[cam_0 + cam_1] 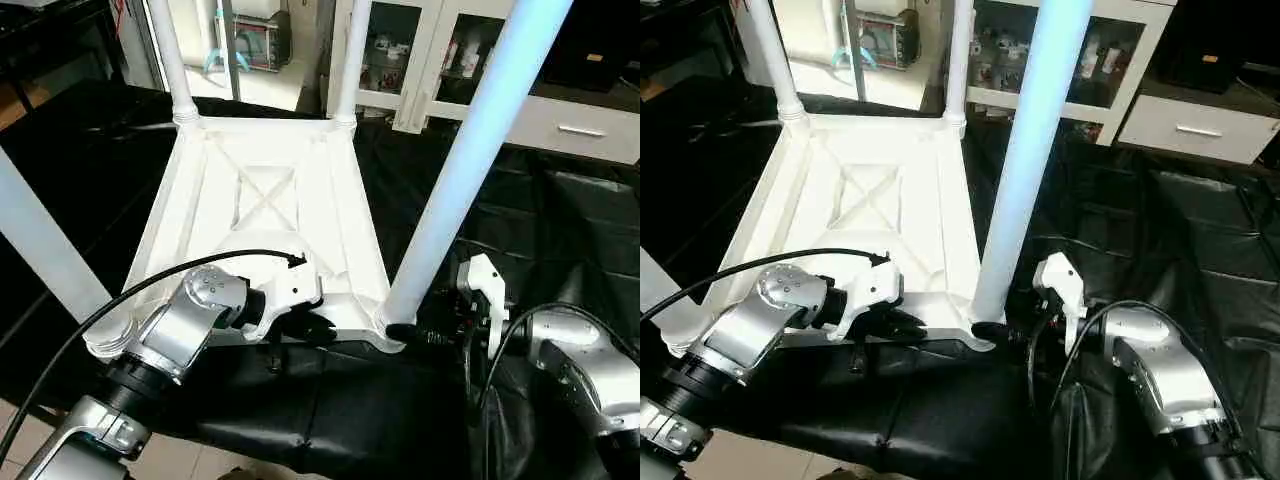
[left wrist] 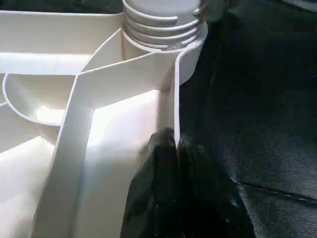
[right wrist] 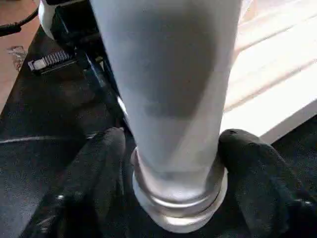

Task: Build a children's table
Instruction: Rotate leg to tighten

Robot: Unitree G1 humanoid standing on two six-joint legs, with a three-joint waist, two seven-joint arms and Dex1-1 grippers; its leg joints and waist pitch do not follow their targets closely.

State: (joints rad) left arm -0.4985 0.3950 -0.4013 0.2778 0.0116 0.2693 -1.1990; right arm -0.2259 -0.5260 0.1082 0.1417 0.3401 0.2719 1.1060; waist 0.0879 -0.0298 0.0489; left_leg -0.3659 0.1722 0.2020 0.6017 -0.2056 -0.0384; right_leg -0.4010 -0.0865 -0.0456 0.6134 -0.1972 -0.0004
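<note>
The children's table top (image 1: 265,190) lies upside down on the black cover, ribbed X underside up. Two white legs stand in the far sockets (image 1: 170,60) (image 1: 352,60). Another leg (image 1: 40,250) stands at the near left corner. The near right leg (image 1: 470,150) rises from its socket by my right arm. My left gripper (image 1: 310,325) is shut on the top's thin near rim, which the left wrist view shows pinched between the black fingers (image 2: 158,163). My right gripper (image 3: 173,148) clasps the base of the near right leg (image 3: 168,74), one finger pressed to each side just above the threaded collar.
A white glass-door cabinet (image 1: 420,50) and a drawer unit (image 1: 580,130) stand behind at the right. The black cover (image 1: 330,400) spreads under the table and drops off at the near edge to light floor (image 1: 200,460). A black cable (image 1: 120,300) arcs over my left forearm.
</note>
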